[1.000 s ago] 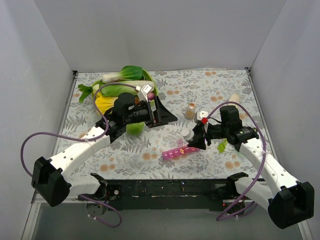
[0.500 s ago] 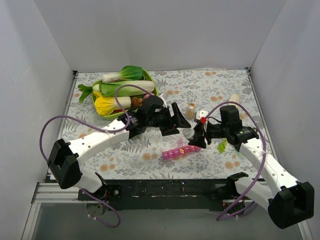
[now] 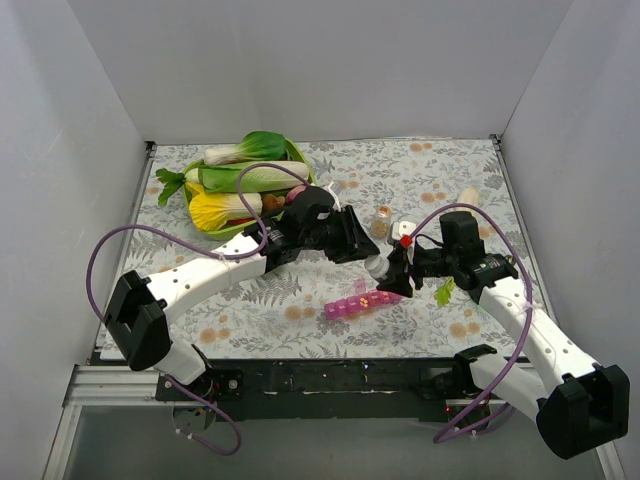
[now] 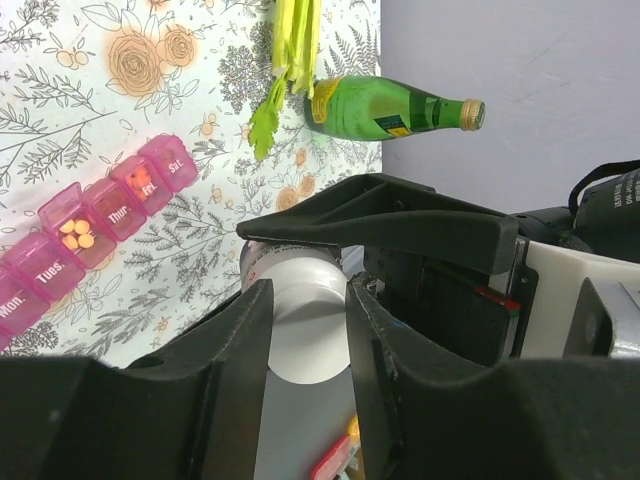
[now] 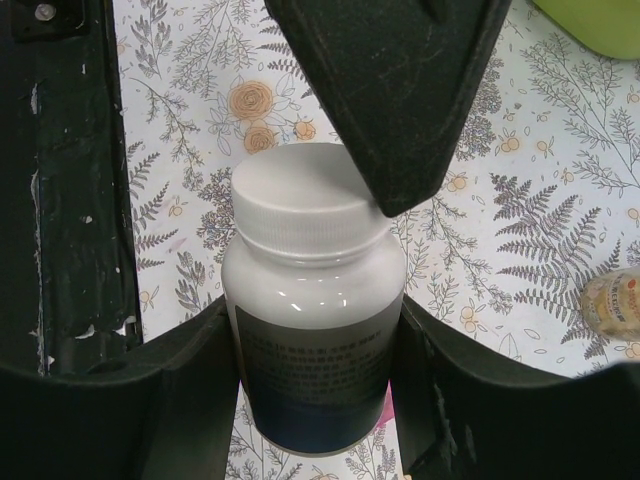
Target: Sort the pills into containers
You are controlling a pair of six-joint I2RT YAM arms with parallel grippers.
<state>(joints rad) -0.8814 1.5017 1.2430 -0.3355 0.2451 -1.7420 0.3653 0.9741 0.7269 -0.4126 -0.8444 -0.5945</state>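
My right gripper [image 5: 313, 322] is shut on a white pill bottle [image 5: 315, 300], held tilted well above the table, its body squeezed between both fingers. My left gripper [image 4: 308, 292] has come in from the left and is part open at the bottle's white cap [image 4: 305, 325], not yet gripping its sides. In the top view the two grippers meet at the bottle [image 3: 376, 267]. Just below it on the patterned cloth lies the pink pill organiser [image 3: 360, 302]. One of its compartments stands open with orange pills [image 4: 78, 233] inside. Its day labels show on the shut lids [image 4: 150, 180].
A green tray of leafy vegetables and a yellow item [image 3: 250, 180] sits at the back left. A small clear jar [image 3: 381, 222] stands behind the grippers. A dark green bottle [image 4: 390, 108] lies by the right wall, with a celery sprig [image 3: 443, 292] near it. White walls enclose the table.
My left arm swung right from the vegetable tray to the bottle, and its jaws partly closed at the cap. The right arm and the bottle stayed put.
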